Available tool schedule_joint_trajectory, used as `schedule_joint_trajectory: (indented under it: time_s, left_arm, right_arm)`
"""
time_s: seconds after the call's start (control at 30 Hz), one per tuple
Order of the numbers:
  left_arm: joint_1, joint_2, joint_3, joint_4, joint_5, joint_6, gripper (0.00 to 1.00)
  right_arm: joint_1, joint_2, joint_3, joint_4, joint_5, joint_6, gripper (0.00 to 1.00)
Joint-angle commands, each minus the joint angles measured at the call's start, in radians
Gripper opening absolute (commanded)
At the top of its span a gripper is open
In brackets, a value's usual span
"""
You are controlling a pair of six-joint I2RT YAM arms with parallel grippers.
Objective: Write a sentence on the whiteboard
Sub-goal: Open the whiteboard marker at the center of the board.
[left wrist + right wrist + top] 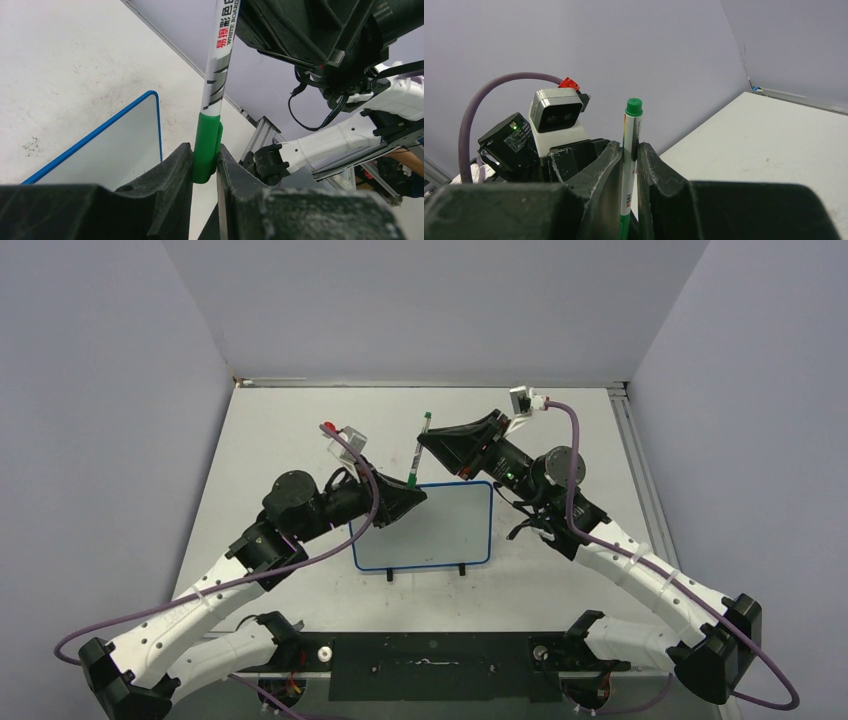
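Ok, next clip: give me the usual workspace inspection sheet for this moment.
Surface: white table, scuffed with dark marks.
Job's things: whiteboard mid-table, no writing seen on it; marker held between both arms at the board's far edge.
Clutter: nothing seen.
Grippers: left gripper, jaws shut on the marker's green cap; right gripper, jaws shut on the barrel.
Cables: left purple cable and right purple cable loop from the wrists towards the bases.
Surroundings: plain grey walls on three sides; metal rail along the table's right edge.
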Motion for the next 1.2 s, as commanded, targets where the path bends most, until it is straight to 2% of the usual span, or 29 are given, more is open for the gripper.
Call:
schedule_joint_trajectory:
  time_s: [0.0,0.07,0.17,0.2,0.23,0.27,0.3,0.33,0.37,0.5,0.63,0.73,0.83,0.97,1.17]
  left_arm:
    - [-0.002,-0.029,0.023,0.050,0.022,0.063,0.05]
    - [-0.002,-0.034,0.022,0.032,0.026,0.085,0.00]
    - [0.000,-0.041,0.029,-0.009,0.048,0.141,0.00]
    - [0.000,-0.044,0.036,-0.030,0.059,0.170,0.00]
    - [0.000,-0.044,0.047,-0.092,0.071,0.207,0.00]
    - [0.002,-0.044,0.063,-0.145,0.081,0.251,0.00]
    - [0.001,-0.041,0.079,-0.203,0.089,0.293,0.00]
    - [0.002,-0.034,0.097,-0.260,0.102,0.338,0.00]
    - [0.003,-0.026,0.114,-0.319,0.115,0.393,0.00]
    - [0.005,0.010,0.153,-0.489,0.216,0.498,0.00]
    - [0.004,0.029,0.143,-0.542,0.310,0.541,0.00]
    - [0.004,0.044,0.128,-0.555,0.337,0.559,0.00]
    - [0.004,0.040,0.094,-0.507,0.345,0.547,0.00]
    - [0.003,0.032,0.070,-0.456,0.355,0.533,0.00]
    - [0.002,0.037,0.067,-0.458,0.364,0.538,0.00]
  right_arm:
    - [0.007,-0.020,-0.029,0.020,-0.025,-0.001,0.05]
    - [0.005,-0.022,-0.035,0.003,-0.029,0.001,0.05]
    - [0.003,-0.023,-0.035,-0.041,-0.048,-0.003,0.05]
    - [-0.002,-0.025,-0.029,-0.073,-0.052,-0.006,0.10]
    - [-0.012,-0.030,-0.022,-0.109,-0.055,-0.008,0.23]
    - [-0.028,-0.038,-0.015,-0.144,-0.064,-0.013,0.47]
    - [-0.050,-0.048,-0.012,-0.173,-0.082,-0.011,0.76]
    - [-0.078,-0.059,-0.008,-0.197,-0.104,-0.006,0.91]
    - [-0.116,-0.069,0.001,-0.227,-0.136,-0.004,0.98]
    - [-0.185,-0.083,0.088,-0.420,-0.256,-0.067,0.91]
    - [-0.188,-0.016,0.236,-0.779,-0.365,-0.230,0.92]
    - [-0.187,0.034,0.300,-0.958,-0.470,-0.305,0.93]
    - [-0.178,0.053,0.277,-0.999,-0.574,-0.307,0.96]
    - [-0.168,0.047,0.229,-1.030,-0.591,-0.313,0.98]
    - [-0.168,0.040,0.171,-0.947,-0.673,-0.253,0.83]
